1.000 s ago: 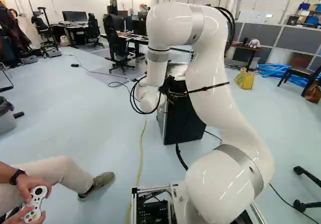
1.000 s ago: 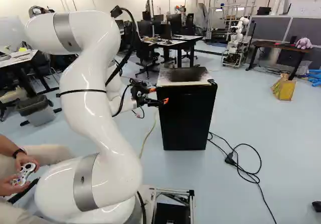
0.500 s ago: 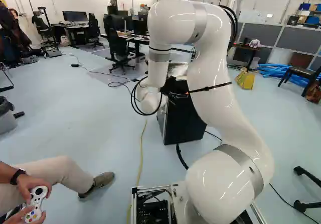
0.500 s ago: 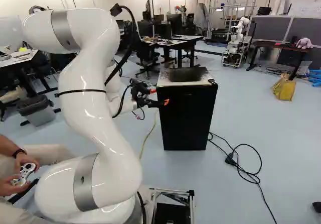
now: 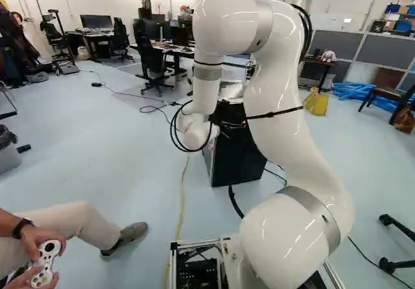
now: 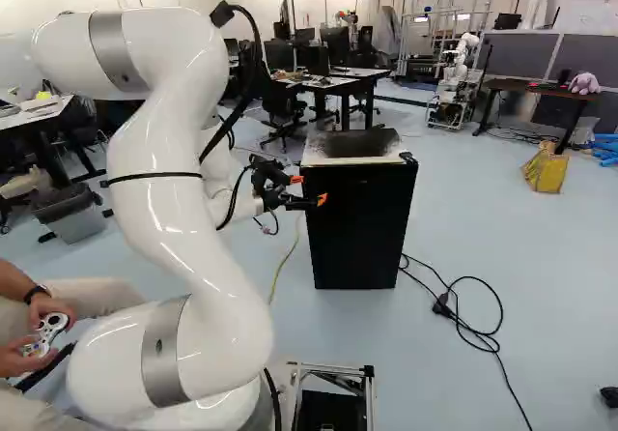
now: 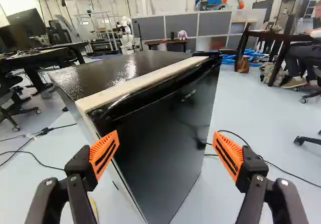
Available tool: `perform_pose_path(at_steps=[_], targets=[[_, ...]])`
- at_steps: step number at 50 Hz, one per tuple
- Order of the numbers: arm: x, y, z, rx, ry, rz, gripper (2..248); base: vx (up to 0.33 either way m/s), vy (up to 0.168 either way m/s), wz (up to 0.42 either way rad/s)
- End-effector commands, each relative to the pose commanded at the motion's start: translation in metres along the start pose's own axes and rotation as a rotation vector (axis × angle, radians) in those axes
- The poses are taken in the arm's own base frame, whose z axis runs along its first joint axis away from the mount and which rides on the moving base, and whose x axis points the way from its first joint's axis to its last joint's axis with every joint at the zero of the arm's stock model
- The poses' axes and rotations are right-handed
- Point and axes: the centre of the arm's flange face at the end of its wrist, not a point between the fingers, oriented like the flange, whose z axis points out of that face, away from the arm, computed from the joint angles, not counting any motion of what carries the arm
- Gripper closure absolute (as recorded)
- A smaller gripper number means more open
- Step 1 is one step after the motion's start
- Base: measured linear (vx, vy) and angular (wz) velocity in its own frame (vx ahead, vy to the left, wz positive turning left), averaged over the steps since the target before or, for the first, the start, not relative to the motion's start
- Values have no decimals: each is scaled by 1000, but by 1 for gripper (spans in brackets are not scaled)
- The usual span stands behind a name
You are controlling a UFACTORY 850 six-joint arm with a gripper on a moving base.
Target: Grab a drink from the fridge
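One gripper (image 6: 309, 188) has its two fingers spread wide, nothing clasped between them; each carries one orange pad (image 7: 104, 153). Just ahead stands one black fridge (image 6: 357, 228), its door closed, one corner pointing toward the gripper; whether a fingertip touches it, I cannot tell. On the floor beside the fridge, at the right of the right base view, lies one looped black cable (image 6: 468, 325). Farther off are one yellow bag (image 6: 547, 172) and one table (image 6: 536, 87) with one pinkish plush toy (image 6: 584, 83) on it. Compared with a second ago, the arm's raised bend is higher and farther back, and the gripper sits at about the same height; the base and the fridge are unmoved.
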Motion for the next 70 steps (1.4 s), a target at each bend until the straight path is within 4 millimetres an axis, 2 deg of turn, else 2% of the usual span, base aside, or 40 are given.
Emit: perform_pose_path(at_steps=[16,33,50,70], targets=[[-1,7,-12,14,-8,-17,3,0,0,0],[-3,5,-24,41,-12,-28,3,0,0,0],[-6,-5,-33,69,-12,-30,3,0,0,0],[-8,-22,-32,87,-6,-17,3,0,0,0]])
